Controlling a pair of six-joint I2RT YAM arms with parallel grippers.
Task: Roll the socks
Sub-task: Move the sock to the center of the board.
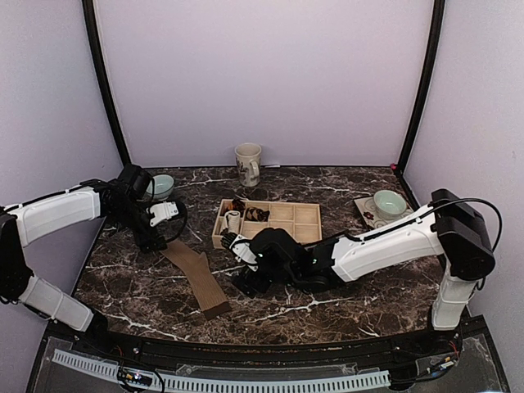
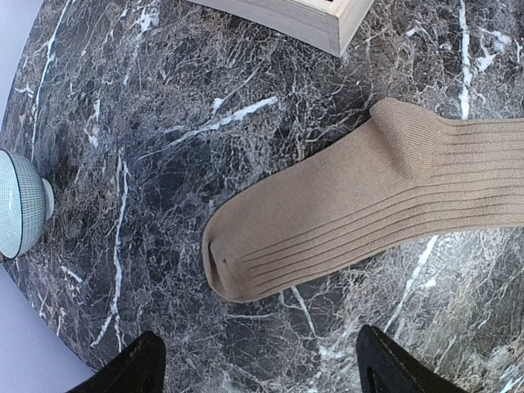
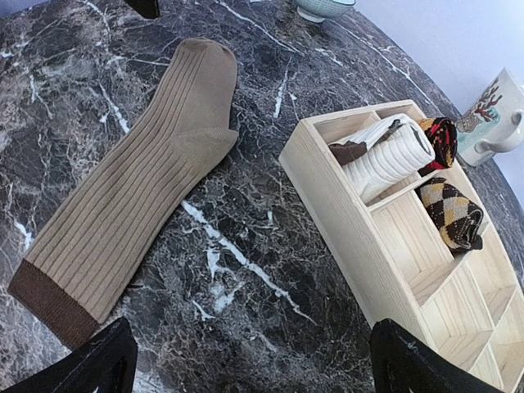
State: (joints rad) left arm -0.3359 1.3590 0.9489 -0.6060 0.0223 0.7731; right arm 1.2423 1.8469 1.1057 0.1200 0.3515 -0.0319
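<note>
The tan sock lay flat on the marble table, off the wooden tray's left near corner, close to it but not touching. Its long axis ran slantwise: the toe pointed away from the arms' bases and out to the left of the tray, while the dark brown cuff band lay at the near end, more nearly in front of the tray's left end. The heel bulged on the side facing the tray. The argyle sock sat as a rolled bundle inside the tray, in the compartment next to the one holding a dark reddish bundle, with a white rolled sock in a separate compartment in front of that bundle. The left gripper hung over the tan sock's toe, to the left of the tray, with its fingers spread wide and nothing between them. The right gripper was in front of the tray, beside the sock's leg, its jaws likewise fully apart and empty. A mug stood beyond the tray's far side, and a pale bowl sat off to the tray's far left.
</note>
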